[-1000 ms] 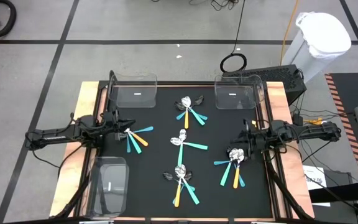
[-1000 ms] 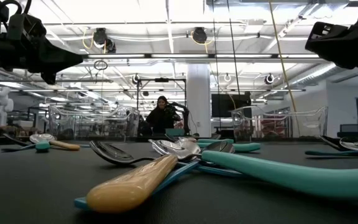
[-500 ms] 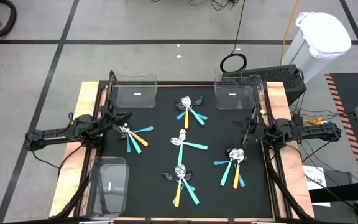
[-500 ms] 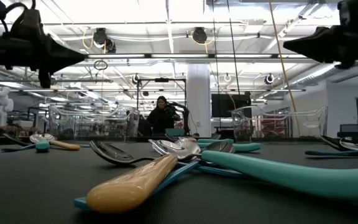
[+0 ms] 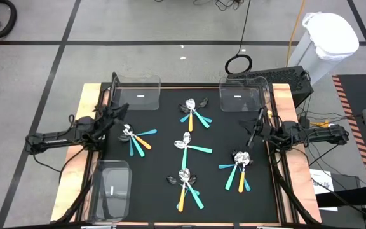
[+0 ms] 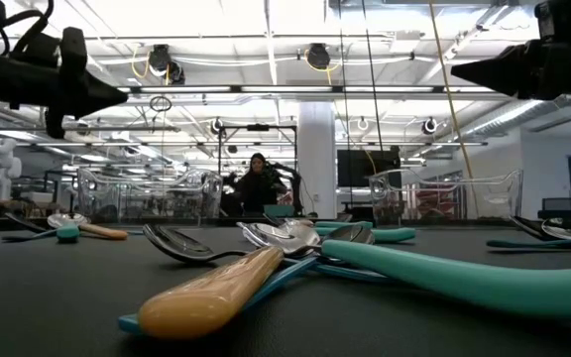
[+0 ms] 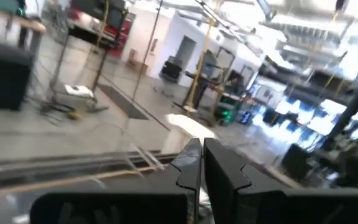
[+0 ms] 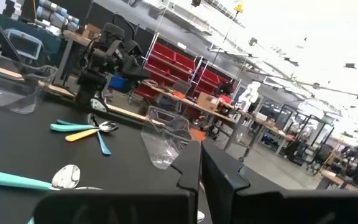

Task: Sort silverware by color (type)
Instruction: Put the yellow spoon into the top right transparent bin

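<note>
The silverware lies on the black mat in several small heaps of teal- and orange-handled spoons and forks: left (image 5: 137,139), far middle (image 5: 194,112), centre (image 5: 187,144), near middle (image 5: 185,185) and right (image 5: 238,168). My left gripper (image 5: 122,115) is shut and empty, raised above the mat just beyond the left heap; it also shows in the low view (image 6: 117,96) and the left wrist view (image 7: 201,160). My right gripper (image 5: 253,131) is shut and empty, raised beyond the right heap; it also shows in the low view (image 6: 461,71) and the right wrist view (image 8: 201,163).
Clear plastic bins stand at the mat's far left (image 5: 136,93), far right (image 5: 240,97) and near left (image 5: 111,188). The mat lies in a wooden frame (image 5: 86,95). A person (image 6: 256,183) is in the room far behind the table.
Both grippers have risen from their heaps and tipped their fingers up toward level. The left one has gone up and toward the far edge from the left heap; the right one has gone up and toward the far edge from the right heap. The silverware has not moved.
</note>
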You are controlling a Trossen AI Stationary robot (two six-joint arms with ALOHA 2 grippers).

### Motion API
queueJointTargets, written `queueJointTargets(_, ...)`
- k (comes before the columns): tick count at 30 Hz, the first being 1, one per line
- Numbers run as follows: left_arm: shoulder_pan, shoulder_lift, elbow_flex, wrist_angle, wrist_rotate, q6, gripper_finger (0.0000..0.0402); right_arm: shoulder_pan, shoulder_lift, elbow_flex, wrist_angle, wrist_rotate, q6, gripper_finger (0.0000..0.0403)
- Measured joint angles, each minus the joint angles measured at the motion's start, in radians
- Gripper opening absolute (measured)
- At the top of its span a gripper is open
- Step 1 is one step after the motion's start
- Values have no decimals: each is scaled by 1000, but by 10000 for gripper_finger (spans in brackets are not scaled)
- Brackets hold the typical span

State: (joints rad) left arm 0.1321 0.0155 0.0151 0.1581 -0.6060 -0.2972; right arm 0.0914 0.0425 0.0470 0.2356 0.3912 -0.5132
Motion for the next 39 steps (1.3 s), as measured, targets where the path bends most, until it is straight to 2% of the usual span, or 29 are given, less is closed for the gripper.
queueJointTargets(3, -1, 18, 1, 0, 52, -33, 22, 0, 2, 8, 40, -1, -24, 11)
queueJointTargets(4, -1, 31, 2, 0, 64, -84, 22, 0, 3, 9, 86, -2, 42, 11)
queueJointTargets(6, -1, 61, 2, -1, 98, -176, 22, 0, 2, 13, 198, 2, 292, 11)
queueJointTargets(10, -1, 155, 37, -13, 137, -254, 22, -5, 2, 15, 290, 122, 636, 11)
queueJointTargets(12, -1, 210, 76, -10, 137, -254, 22, -5, 2, 15, 289, 161, 750, 11)
queueJointTargets(16, -1, 318, 164, -8, 127, -209, 22, -5, 2, 15, 314, 158, 923, 11)
queueJointTargets(20, -1, 394, 240, -9, 39, -193, 22, -5, 2, 17, 368, 167, 965, 11)
queueJointTargets(22, 10, 418, 282, -23, 8, -194, 22, -5, 2, 17, 401, 253, 942, 11)
queueJointTargets(24, 30, 438, 336, -78, 33, -194, 22, -7, 1, 18, 418, 417, 1012, 11)
queueJointTargets(26, 58, 467, 400, -199, 98, -195, 22, -6, 5, 18, 378, 468, 1052, 11)
queueJointTargets(28, 86, 511, 458, -321, 176, -220, 22, -6, 27, 31, 290, 443, 1110, 11)
queueJointTargets(31, 126, 579, 532, -435, 304, -265, 22, -7, 107, 107, 65, 418, 1292, 11)
queueJointTargets(35, 187, 663, 600, -487, 423, -275, 22, -7, 288, 259, -180, 389, 1438, 11)
queueJointTargets(39, 249, 739, 661, -498, 523, -282, 24, -12, 529, 439, -300, 360, 1395, 11)
